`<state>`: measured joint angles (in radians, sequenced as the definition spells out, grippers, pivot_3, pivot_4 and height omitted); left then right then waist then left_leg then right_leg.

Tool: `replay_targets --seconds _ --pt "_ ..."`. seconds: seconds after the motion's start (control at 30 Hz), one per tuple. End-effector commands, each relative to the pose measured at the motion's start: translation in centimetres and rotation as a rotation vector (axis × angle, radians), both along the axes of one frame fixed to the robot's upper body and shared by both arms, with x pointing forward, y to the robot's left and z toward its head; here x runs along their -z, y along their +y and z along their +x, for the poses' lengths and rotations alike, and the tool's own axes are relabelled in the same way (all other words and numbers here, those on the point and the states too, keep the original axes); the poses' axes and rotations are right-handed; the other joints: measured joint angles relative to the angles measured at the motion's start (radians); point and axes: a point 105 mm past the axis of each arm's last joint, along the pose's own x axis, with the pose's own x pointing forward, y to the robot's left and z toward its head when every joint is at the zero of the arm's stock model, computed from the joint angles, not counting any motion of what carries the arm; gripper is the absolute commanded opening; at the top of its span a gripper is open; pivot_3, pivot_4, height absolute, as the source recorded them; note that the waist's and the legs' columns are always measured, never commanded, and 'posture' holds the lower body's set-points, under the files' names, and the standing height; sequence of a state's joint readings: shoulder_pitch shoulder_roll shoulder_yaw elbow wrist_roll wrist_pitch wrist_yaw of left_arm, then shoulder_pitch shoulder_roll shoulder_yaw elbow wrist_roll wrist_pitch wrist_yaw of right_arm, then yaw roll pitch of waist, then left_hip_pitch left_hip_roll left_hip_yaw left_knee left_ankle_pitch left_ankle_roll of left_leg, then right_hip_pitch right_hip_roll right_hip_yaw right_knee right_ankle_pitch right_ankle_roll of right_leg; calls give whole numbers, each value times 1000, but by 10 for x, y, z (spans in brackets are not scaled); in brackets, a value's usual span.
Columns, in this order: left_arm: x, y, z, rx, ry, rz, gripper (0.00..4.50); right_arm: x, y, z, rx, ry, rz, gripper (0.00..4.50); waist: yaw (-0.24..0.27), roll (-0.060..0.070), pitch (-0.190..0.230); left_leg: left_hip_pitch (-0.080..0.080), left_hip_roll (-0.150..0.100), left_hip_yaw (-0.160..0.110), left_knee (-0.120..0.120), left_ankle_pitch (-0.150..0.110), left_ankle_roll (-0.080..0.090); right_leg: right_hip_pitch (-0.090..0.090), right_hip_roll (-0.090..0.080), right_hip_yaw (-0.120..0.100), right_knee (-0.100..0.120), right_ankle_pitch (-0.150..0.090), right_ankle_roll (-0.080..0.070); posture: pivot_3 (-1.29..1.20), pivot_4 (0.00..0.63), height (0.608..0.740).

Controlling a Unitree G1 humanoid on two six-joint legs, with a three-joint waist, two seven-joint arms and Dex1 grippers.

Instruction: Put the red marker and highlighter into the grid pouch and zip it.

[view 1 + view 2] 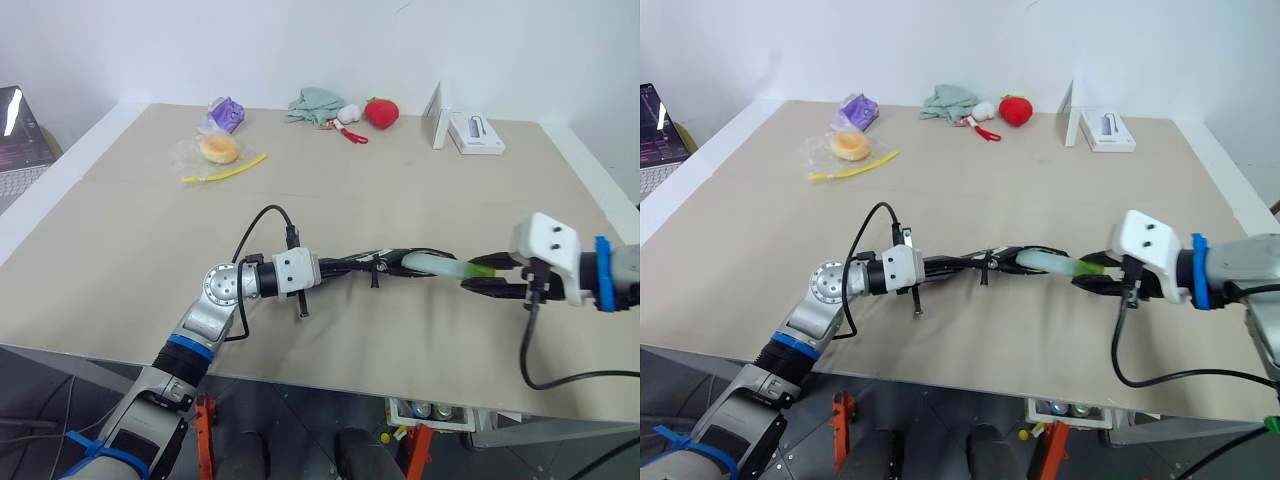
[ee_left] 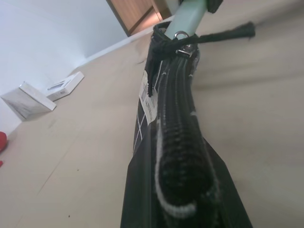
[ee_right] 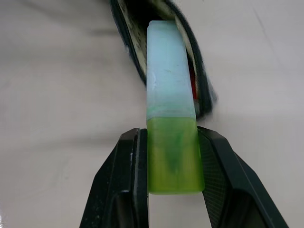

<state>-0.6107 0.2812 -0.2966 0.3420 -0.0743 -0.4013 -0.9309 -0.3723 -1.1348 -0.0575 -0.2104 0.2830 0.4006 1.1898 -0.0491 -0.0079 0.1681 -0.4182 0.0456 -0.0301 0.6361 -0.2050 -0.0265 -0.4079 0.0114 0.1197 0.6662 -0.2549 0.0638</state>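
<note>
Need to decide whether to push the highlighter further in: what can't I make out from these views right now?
- Red marker: a red sliver inside the black grid-lined fabric pouch; right wrist view, chunky light-green highlighter covers the rest.
- Left gripper's hold on the pouch: left wrist view, the pouch hides it.
- Highlighter's pale tip: head views, pouch mouth hides it.

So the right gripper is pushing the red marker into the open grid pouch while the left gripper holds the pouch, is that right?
Not quite. The right gripper holds the highlighter, not the red marker, pale end at the grid pouch mouth, as the right wrist view shows. The left gripper does hold the pouch.

Head eyes look down over the table [image 1: 400, 210]; wrist cameras sit close.
</note>
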Motion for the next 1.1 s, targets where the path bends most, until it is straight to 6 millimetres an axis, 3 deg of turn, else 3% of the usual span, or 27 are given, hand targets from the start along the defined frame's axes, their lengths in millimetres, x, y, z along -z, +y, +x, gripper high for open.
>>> replay_targets --seconds 0.03,0.17,0.33,0.5,0.53,0.57,0.67,0.93,1.1 --pt "-16 -5 -1 29 -61 -22 0 -4 22 3 -113 -61 -78 1059 1 0 0 0 0 0 0 0 0 0 0 0 0 0 0 0 150 732" --pt "-18 -7 -1 34 -64 -25 0 -1 46 5 -212 -71 -103 1059 2 0 0 -1 0 0 0 0 0 0 0 0 0 0 1 0 150 732" --pt "-18 -8 -2 36 -63 -30 0 -1 60 7 -253 -85 -83 1059 3 0 0 -2 0 0 0 0 0 -1 0 -1 0 -1 0 0 150 732" --pt "-17 -7 -2 27 -54 -37 0 -28 67 5 -216 -91 133 3492 3 0 0 -2 0 -1 0 0 0 0 0 -1 0 -1 0 0 150 732" --pt "-17 -7 -2 23 -51 -40 0 -35 66 4 -207 -90 177 4155 3 0 0 -2 0 -1 0 0 0 0 0 -1 0 0 0 0 150 732" --pt "-17 -6 -2 21 -50 -41 0 -41 66 2 -201 -91 218 4477 3 0 0 -2 0 -1 0 0 0 0 0 -1 0 0 0 0 150 732" --pt "-16 -5 -2 18 -48 -40 0 -49 67 -3 -188 -93 292 4477 4 0 0 -2 0 -1 0 0 0 0 -1 -1 0 0 -1 0 150 732" --pt "-17 -5 -2 17 -41 -42 0 -34 84 -20 -233 -18 330 4477 3 0 0 -2 0 -1 0 0 0 0 0 -1 0 0 0 0 150 732" --pt "-17 -5 -2 18 -40 -42 0 -19 91 -17 -244 -31 272 4477 3 0 0 -2 0 -1 1 0 0 0 0 -1 0 0 0 0 150 732"
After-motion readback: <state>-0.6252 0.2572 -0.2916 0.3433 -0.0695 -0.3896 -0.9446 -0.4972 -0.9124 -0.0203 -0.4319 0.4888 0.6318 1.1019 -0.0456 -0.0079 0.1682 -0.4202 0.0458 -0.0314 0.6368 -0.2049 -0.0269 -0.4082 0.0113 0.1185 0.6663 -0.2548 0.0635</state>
